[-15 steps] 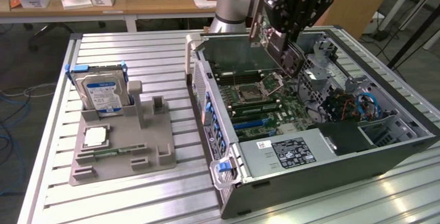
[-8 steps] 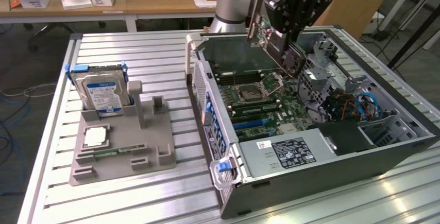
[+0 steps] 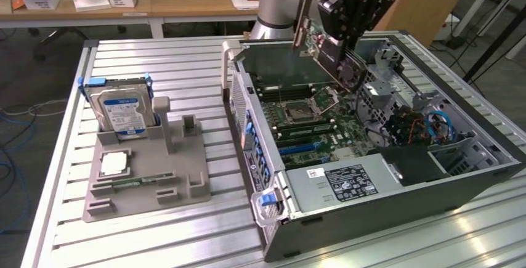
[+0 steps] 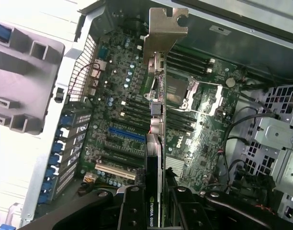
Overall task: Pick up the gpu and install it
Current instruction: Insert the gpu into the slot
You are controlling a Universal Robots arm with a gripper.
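My gripper [image 3: 345, 37] hangs over the open computer case [image 3: 395, 188], shut on the gpu [image 3: 327, 55]. The gpu is a thin black card held tilted above the motherboard [image 3: 316, 129]. In the wrist view the gpu [image 4: 156, 143] appears edge-on, its silver metal bracket [image 4: 165, 28] pointing away from the camera. My black fingers [image 4: 132, 211] clamp it from both sides. The card floats above the board, roughly over the expansion slots, with a blue slot [image 4: 127, 135] just beside its line. It is not touching any slot.
A grey parts holder [image 3: 148, 175] stands on the slatted table at the exterior view's left. It carries an upright silver hard drive [image 3: 122, 111], a square chip [image 3: 113, 164] and a green memory stick [image 3: 135, 182]. Inside the case are a drive cage [image 4: 280, 139] and cables.
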